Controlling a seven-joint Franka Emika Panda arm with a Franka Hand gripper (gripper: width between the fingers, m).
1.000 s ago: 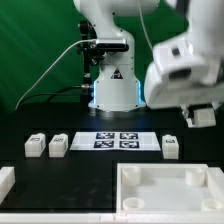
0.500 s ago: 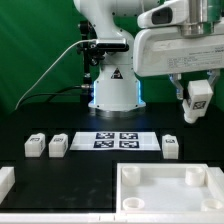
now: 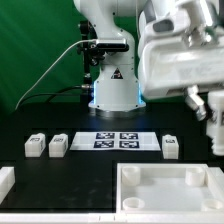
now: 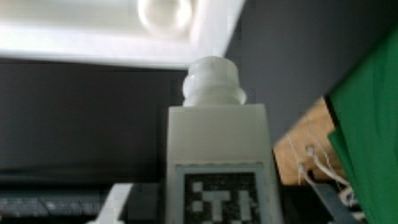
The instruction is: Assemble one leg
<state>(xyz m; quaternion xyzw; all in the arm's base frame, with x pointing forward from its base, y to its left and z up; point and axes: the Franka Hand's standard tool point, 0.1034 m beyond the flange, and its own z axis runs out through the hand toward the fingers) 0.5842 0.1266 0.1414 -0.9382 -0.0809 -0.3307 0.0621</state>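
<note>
My gripper [image 3: 213, 112] hangs at the exterior view's right edge, well above the table, shut on a leg [image 3: 217, 133]. In the wrist view this leg [image 4: 215, 150] fills the middle, its black-and-white tag facing the camera and its rounded peg pointing away toward the large white panel [image 4: 98, 35]. The gripper [image 4: 214, 205] holds it near the tagged end; the fingers are mostly out of frame. Three more legs lie on the black table: two at the left [image 3: 36, 146] [image 3: 58, 146] and one at the right [image 3: 170, 146].
The marker board [image 3: 118, 140] lies in front of the robot base [image 3: 112, 92]. The large white panel with raised rims [image 3: 170, 190] sits at the front right. A white part [image 3: 5, 180] shows at the front left edge. A green backdrop stands behind.
The arm has swung to the exterior view's right and risen, carrying the leg from mid-right to the frame's right edge. The legs on the table have not moved.
</note>
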